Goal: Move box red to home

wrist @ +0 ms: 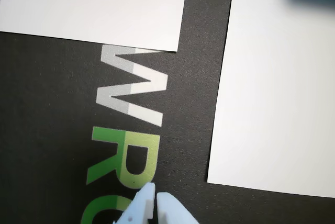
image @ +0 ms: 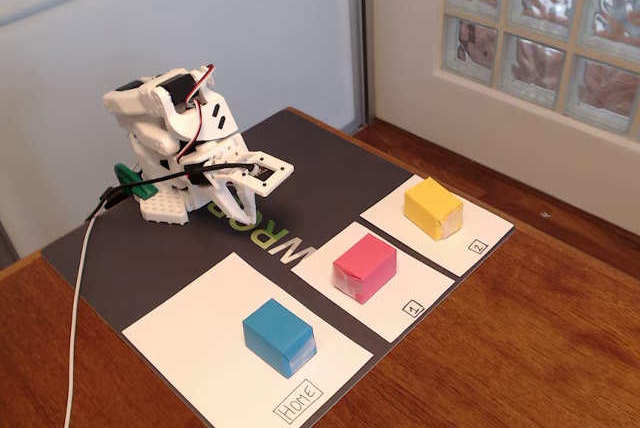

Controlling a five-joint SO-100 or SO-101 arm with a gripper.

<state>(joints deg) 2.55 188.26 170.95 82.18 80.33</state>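
On the sheet marked 1, between the other two sheets in the fixed view, your box red [image: 364, 267] sits untouched, well apart from the folded white arm [image: 175, 143] at the back of the dark mat [image: 130, 248]. You will find home [image: 200, 348], the largest sheet with the lettered label at its corner, occupied by a blue box [image: 279, 337], while a yellow box [image: 433, 208] rests on sheet 2. Your gripper [wrist: 156, 199] hangs empty over the mat's printed lettering in the wrist view, its fingertips pressed nearly together with only a thin slit between them.
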